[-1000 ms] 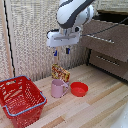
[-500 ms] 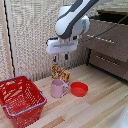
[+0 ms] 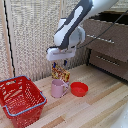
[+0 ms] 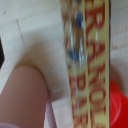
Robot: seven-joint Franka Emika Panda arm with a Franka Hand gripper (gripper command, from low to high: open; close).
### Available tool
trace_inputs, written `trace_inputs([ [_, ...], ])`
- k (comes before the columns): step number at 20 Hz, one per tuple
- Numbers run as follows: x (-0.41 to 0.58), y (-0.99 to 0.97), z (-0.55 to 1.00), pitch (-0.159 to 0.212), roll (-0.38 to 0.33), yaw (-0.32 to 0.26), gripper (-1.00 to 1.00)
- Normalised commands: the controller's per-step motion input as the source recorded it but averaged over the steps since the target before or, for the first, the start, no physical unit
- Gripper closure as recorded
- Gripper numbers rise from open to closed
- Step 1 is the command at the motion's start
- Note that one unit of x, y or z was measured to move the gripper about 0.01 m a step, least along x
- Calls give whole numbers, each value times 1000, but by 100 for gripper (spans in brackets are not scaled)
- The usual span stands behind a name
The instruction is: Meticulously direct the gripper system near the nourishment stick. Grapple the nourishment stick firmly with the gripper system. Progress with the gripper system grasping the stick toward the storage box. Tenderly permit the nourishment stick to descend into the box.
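Pincer (image 3: 60, 63) open above nourishment stick (image 3: 61, 74), standing behind pink mug (image 3: 58, 88); grasp, carry to storage box (image 3: 24, 114) and release pending.

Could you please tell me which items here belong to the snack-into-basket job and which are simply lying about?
Belongs to the job:
- gripper, directly above the packet
- yellow-orange snack packet, standing behind the mug
- red mesh basket, on the exterior view's left

Just lying about:
- pink mug
- small red bowl
- brown wooden drawer cabinet
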Motion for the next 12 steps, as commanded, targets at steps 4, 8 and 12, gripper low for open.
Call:
trace_inputs([
  [4, 514, -163, -208, 1, -13, 130, -100],
  [8, 409, -116, -107, 38, -47, 156, -100],
  [12, 210, -124, -66, 99, -16, 147, 100],
])
